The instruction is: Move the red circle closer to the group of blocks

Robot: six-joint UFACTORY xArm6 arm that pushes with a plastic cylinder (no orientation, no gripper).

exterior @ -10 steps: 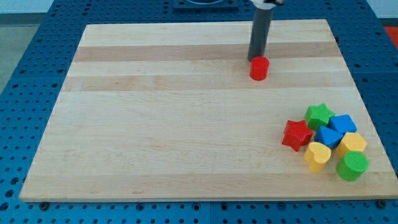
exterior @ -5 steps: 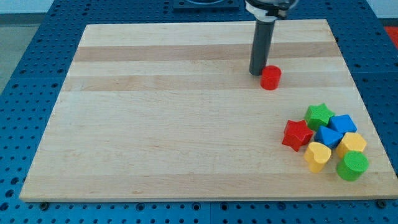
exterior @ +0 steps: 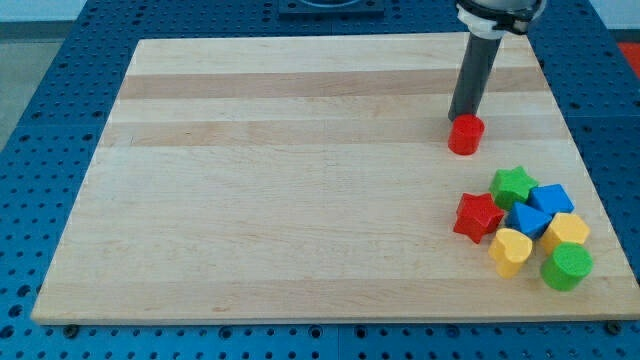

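The red circle (exterior: 465,135) stands on the wooden board (exterior: 280,180) at the view's right, above the group of blocks. My tip (exterior: 461,117) touches the circle's top-left edge, on the side away from the group. The group sits at the view's lower right: a green star (exterior: 513,185), a red star (exterior: 477,216), two blue blocks (exterior: 551,198) (exterior: 527,219), a yellow heart (exterior: 510,250), a yellow block (exterior: 568,230) and a green circle (exterior: 567,266). A gap of bare board separates the red circle from the green star.
The board lies on a blue perforated table (exterior: 50,80). The board's right edge (exterior: 580,150) runs close to the group.
My tip has pushed the red circle to the view's right and down, from near the top middle toward the group. The grouped blocks have not moved.
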